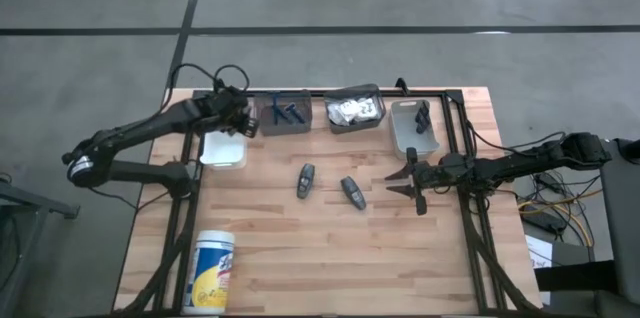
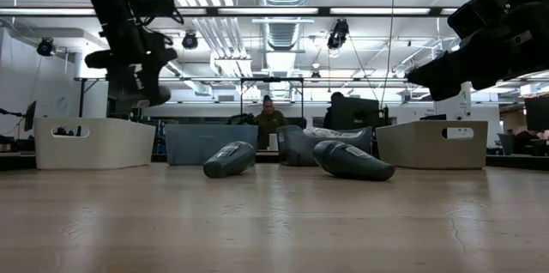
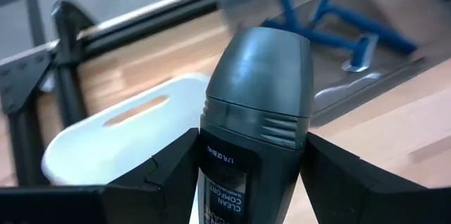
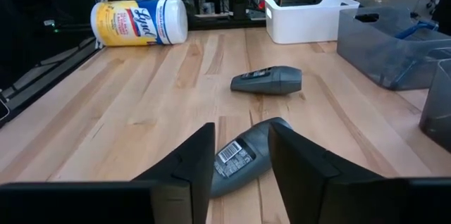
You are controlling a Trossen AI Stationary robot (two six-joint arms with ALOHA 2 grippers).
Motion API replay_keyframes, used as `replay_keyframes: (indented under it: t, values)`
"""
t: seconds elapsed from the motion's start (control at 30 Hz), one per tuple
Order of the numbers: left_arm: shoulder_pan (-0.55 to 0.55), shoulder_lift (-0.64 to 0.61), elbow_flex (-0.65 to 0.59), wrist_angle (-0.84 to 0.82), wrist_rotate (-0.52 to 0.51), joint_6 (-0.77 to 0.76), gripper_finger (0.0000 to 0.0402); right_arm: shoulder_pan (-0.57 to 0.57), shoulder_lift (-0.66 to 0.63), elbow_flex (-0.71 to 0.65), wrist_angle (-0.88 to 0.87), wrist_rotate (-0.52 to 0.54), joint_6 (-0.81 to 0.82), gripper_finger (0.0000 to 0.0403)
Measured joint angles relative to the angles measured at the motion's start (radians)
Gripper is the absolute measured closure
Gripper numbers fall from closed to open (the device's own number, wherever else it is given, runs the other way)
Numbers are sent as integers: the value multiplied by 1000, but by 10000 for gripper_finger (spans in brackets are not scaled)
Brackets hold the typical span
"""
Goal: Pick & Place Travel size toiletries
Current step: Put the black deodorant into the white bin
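Right gripper (image 4: 239, 155) fingers parted over near dark grey oblong tube (image 4: 243, 156), second tube (image 4: 268, 81) beyond, white-and-yellow wipes canister (image 4: 139, 21) lying far back

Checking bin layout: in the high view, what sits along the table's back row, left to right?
White bin → grey bin with blue razors → bin of white packets → grey bin with a small black piece.
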Motion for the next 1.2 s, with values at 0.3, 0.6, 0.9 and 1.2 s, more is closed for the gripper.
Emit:
replay_keyframes:
  t: [0.3,0.6,0.9,1.2]
  values:
    - [24,10,-1,-185,12,-72,183,0,0,0,0,0,-2,249]
    - [26,84,-61,-148,6,-76,183,0,0,0,0,0,2,225]
    - [26,148,-116,-59,6,-75,183,0,0,0,0,0,2,207]
    - [26,194,-119,-44,64,-131,183,0,0,0,0,0,-1,207]
